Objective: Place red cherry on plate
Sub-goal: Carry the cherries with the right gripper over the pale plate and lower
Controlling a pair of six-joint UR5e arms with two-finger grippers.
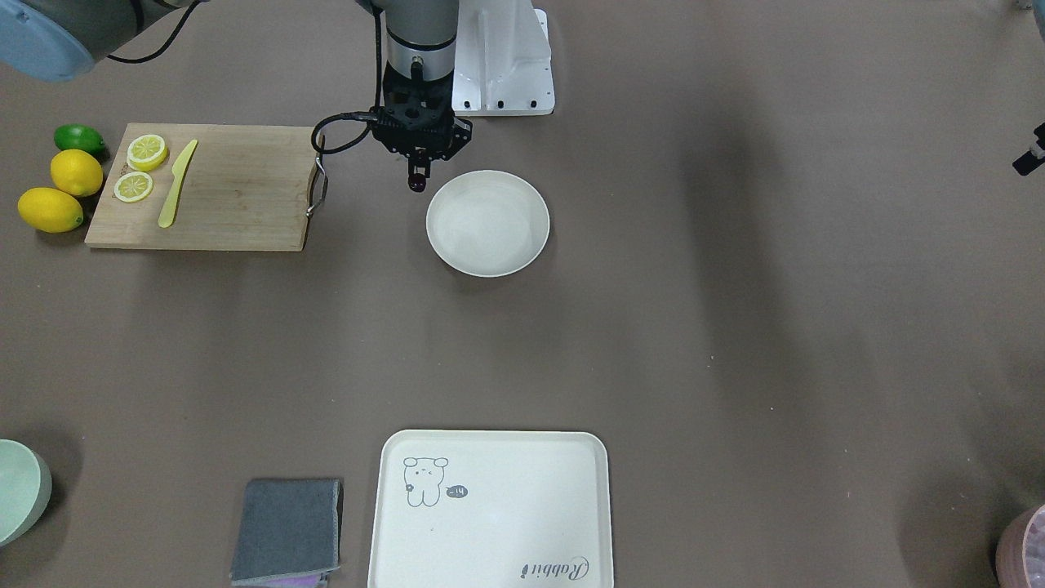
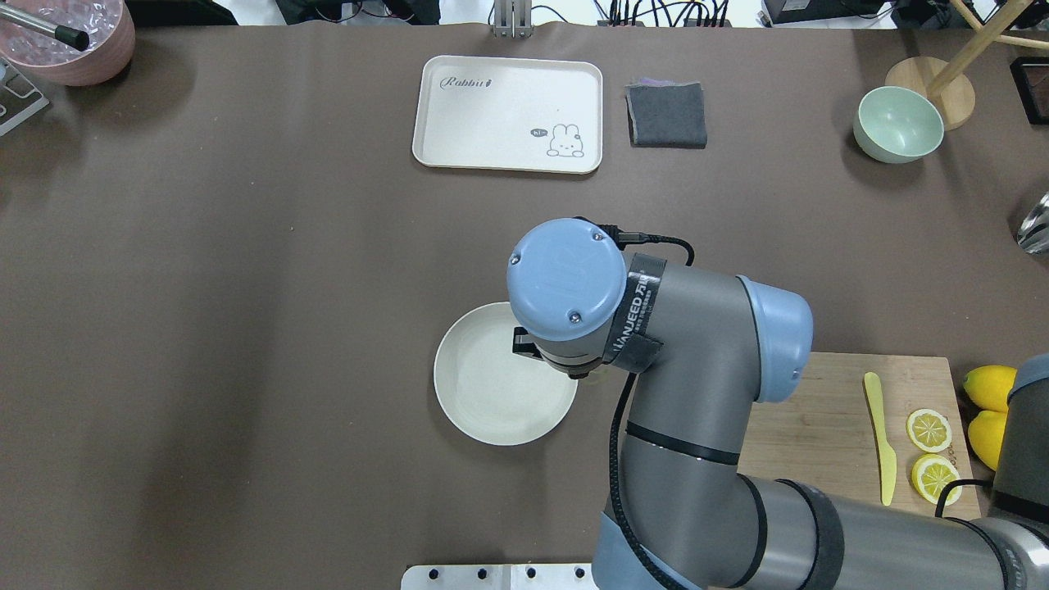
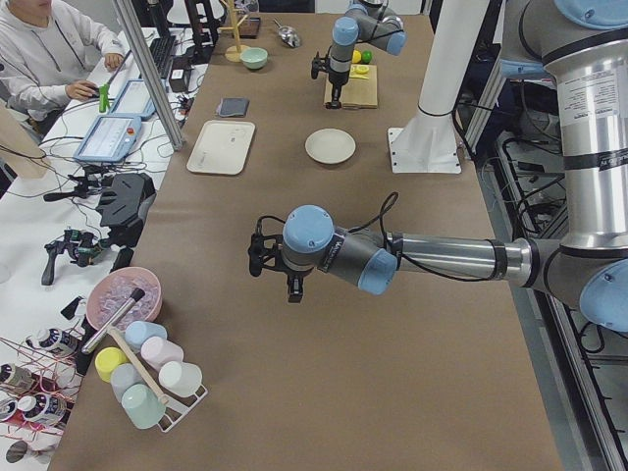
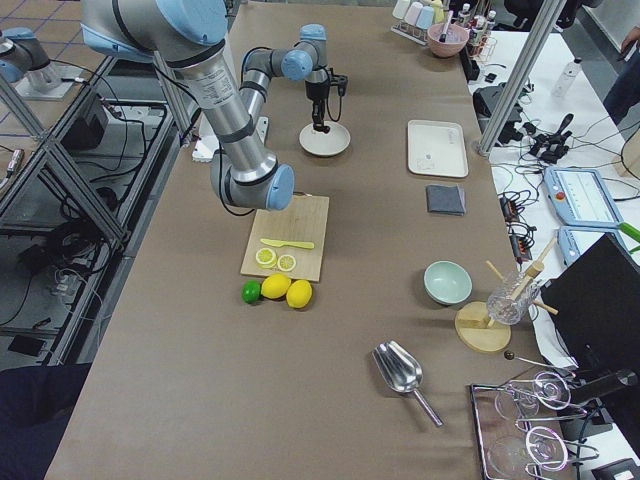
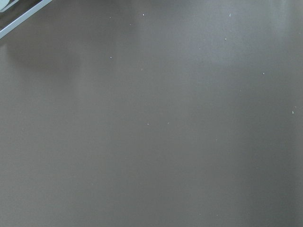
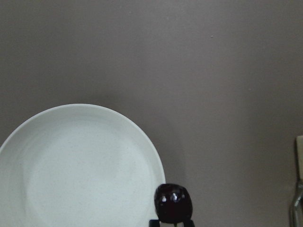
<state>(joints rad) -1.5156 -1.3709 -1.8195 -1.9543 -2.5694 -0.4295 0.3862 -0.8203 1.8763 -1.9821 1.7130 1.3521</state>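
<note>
The red cherry (image 1: 418,183) is a tiny, glossy, near-black fruit hanging in the tips of my right gripper (image 1: 419,173), which is shut on it. It hovers just outside the rim of the plate (image 1: 488,224), a plain round cream-white dish, on the cutting-board side. In the right wrist view the red cherry (image 6: 173,202) sits beside the edge of the plate (image 6: 80,165). The overhead view shows the plate (image 2: 492,393) partly under my right arm. My left gripper (image 3: 294,290) hangs over bare table far from the plate; I cannot tell whether it is open or shut.
A wooden cutting board (image 1: 237,192) carries lemon slices (image 1: 147,152) and a yellow knife (image 1: 176,194); its metal handle lies close to my right gripper. Lemons (image 1: 76,172) and a lime (image 1: 79,139) lie beyond it. A rabbit-drawing tray (image 1: 490,510), grey cloth (image 1: 287,529) and green bowl (image 1: 20,488) sit opposite.
</note>
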